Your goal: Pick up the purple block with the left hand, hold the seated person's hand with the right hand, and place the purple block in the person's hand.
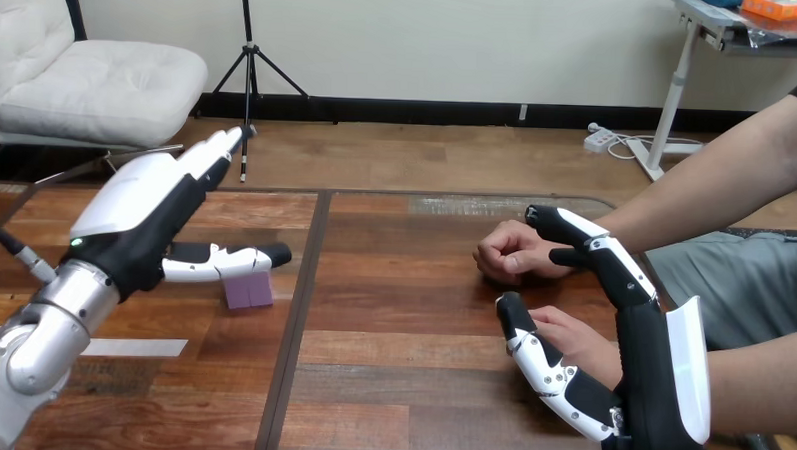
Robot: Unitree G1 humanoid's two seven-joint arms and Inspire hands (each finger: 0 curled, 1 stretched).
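A small purple block [249,291] lies on the wooden table [399,385], left of the middle. My left hand [140,211] hovers just left of it with its fingers straight and pointing away. Its thumb [228,262] reaches out over the block's top edge, so the hand is open. At the right, my right hand [659,379] stands open and upright. The person's nearer hand [576,341] shows behind the gap between its thumb [545,365] and its fingers [599,252], and nothing is curled round it. The person's farther hand [509,254] rests as a loose fist on the table, just beyond my fingertips.
A strip of white tape [135,347] lies on the table near my left forearm. A dark seam [299,312] runs front to back between the two table boards. The person's forearms [716,186] come in from the right edge.
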